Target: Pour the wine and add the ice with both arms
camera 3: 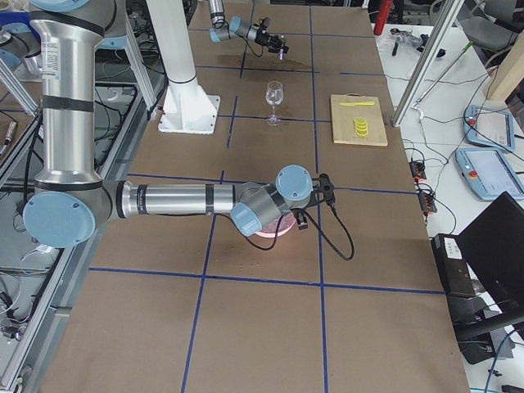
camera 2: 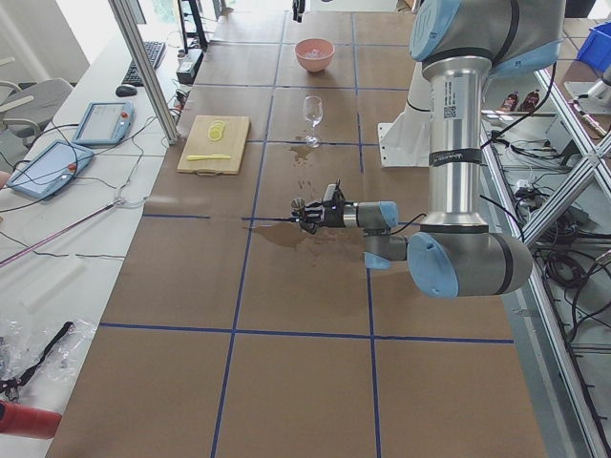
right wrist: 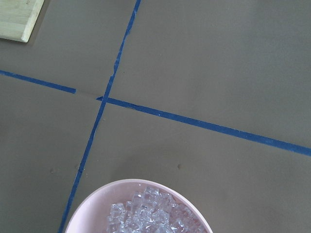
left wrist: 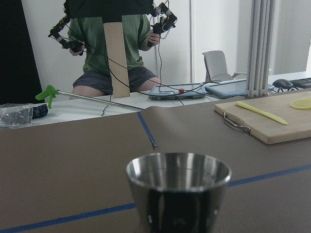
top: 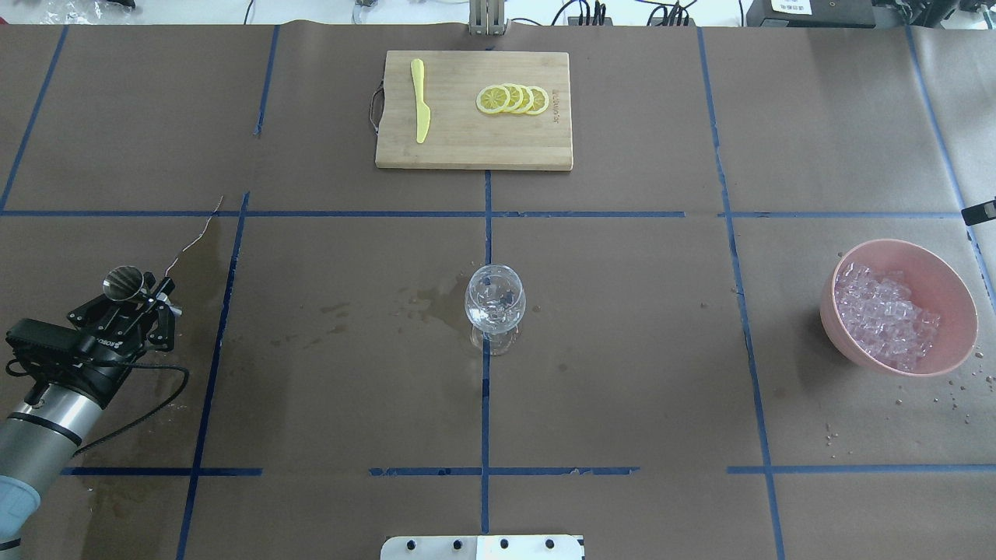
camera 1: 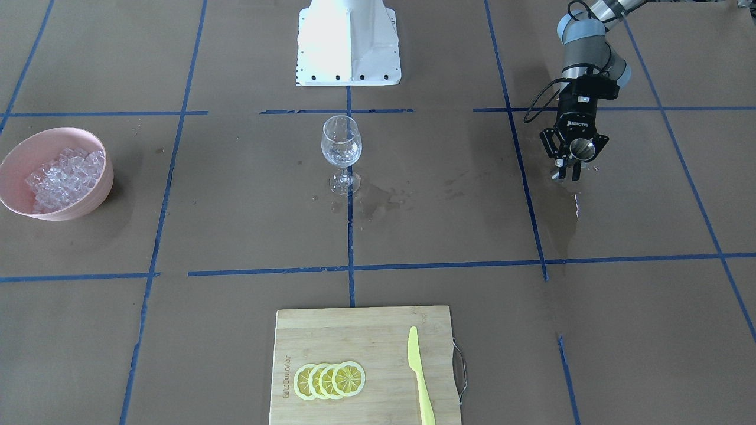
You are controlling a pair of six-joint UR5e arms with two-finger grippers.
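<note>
My left gripper (top: 159,299) is shut on a small steel measuring cup (top: 124,282) and holds it low over the table's left side, far from the wine glass; it also shows in the front view (camera 1: 568,170). The cup (left wrist: 177,189) shows at the bottom centre of the left wrist view. The clear wine glass (top: 495,299) stands upright at the table's middle. Wine shows as dark wet patches (top: 424,299) beside the glass and under the left gripper (top: 198,257). The ice (top: 887,315) is heaped in a pink bowl (top: 903,245). My right arm (camera 3: 282,192) hovers over that bowl; I cannot tell whether its gripper is open or shut.
A bamboo cutting board (top: 451,148) with lemon slices (top: 513,99) and a yellow knife (top: 420,109) lies at the far side. The white pedestal (camera 1: 348,41) stands on the near side of the glass. Small droplets (top: 945,389) dot the paper near the bowl. An operator (left wrist: 114,43) sits beyond the table.
</note>
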